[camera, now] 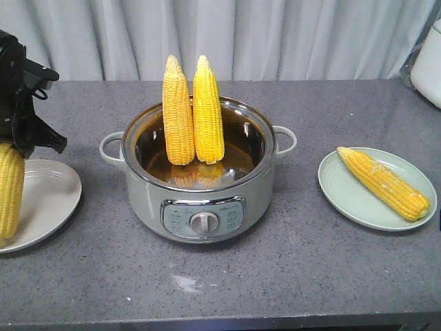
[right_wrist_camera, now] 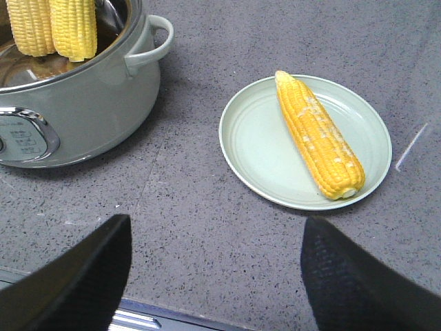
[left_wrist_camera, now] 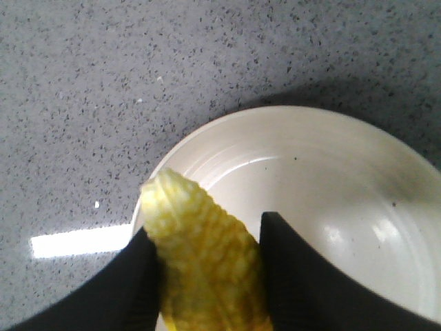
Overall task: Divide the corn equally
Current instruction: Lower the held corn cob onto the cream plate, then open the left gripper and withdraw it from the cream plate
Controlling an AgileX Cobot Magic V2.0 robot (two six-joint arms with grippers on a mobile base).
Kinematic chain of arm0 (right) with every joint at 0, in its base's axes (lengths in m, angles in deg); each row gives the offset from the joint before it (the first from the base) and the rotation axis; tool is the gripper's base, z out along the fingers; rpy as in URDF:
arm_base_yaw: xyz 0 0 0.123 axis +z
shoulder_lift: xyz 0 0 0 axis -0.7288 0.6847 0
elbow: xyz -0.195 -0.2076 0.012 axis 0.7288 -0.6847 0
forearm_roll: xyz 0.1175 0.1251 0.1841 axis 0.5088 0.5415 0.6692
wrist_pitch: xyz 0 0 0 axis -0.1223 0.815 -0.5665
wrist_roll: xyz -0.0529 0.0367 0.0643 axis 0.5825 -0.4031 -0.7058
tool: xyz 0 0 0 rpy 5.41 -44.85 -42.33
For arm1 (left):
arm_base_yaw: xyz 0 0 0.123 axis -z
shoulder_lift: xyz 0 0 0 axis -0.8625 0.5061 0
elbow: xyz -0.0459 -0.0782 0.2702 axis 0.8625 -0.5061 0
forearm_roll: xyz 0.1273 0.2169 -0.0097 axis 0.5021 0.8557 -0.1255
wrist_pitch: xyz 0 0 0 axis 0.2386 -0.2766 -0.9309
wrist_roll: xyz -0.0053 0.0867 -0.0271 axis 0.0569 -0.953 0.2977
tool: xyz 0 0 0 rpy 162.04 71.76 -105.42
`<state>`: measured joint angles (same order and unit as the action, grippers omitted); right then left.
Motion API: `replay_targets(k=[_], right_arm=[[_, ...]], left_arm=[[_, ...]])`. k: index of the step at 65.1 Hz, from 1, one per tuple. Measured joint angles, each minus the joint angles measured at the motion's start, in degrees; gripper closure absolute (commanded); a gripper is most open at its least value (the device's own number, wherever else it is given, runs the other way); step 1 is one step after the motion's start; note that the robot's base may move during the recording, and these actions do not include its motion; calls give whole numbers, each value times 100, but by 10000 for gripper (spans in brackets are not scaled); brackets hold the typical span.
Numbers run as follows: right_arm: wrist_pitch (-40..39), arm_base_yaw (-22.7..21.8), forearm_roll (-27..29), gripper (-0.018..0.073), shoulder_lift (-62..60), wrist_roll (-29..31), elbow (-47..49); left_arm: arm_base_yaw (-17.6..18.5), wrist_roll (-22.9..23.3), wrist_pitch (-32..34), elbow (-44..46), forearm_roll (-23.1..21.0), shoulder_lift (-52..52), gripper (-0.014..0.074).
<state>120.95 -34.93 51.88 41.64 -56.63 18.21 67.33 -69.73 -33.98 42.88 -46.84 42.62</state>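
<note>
Two cobs of corn (camera: 193, 110) stand upright in the pale green pot (camera: 148, 200) at the table's middle. A third cob (camera: 384, 183) lies on the green plate (camera: 344, 196) at the right. My left gripper (left_wrist_camera: 210, 238) is shut on a fourth cob (left_wrist_camera: 207, 255), which hangs tip-down over the white plate (camera: 52, 196) at the left; the front view shows that cob (camera: 9, 189) below the black wrist. My right gripper (right_wrist_camera: 215, 238) is open near the table's front edge, with nothing between its fingers, short of the green plate (right_wrist_camera: 255, 148).
The pot has side handles (camera: 284, 140) and a front control panel with a knob (camera: 202, 222). A white appliance (camera: 431, 62) stands at the back right corner. A curtain hangs behind the grey speckled table.
</note>
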Motion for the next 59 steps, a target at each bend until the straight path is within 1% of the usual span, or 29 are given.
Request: replay_targets(k=[9, 23, 31, 35, 50, 54, 59], right_arm=[[0, 0, 0, 52, 0, 0, 0], [0, 0, 0, 52, 0, 0, 0], [0, 0, 0, 52, 0, 0, 0], [0, 0, 0, 52, 0, 0, 0], [0, 0, 0, 52, 0, 0, 0], [0, 0, 0, 52, 0, 0, 0], [0, 0, 0, 52, 0, 0, 0]], left_arm=[[0, 0, 234, 0, 0, 165, 391], [0, 0, 444, 0, 36, 348, 218], [0, 0, 477, 0, 37, 411, 152], [0, 0, 477, 0, 32, 416, 141], [0, 0, 478, 0, 7, 406, 143], [0, 0, 486, 0, -73, 357, 143], [0, 0, 593, 0, -279, 194, 143]])
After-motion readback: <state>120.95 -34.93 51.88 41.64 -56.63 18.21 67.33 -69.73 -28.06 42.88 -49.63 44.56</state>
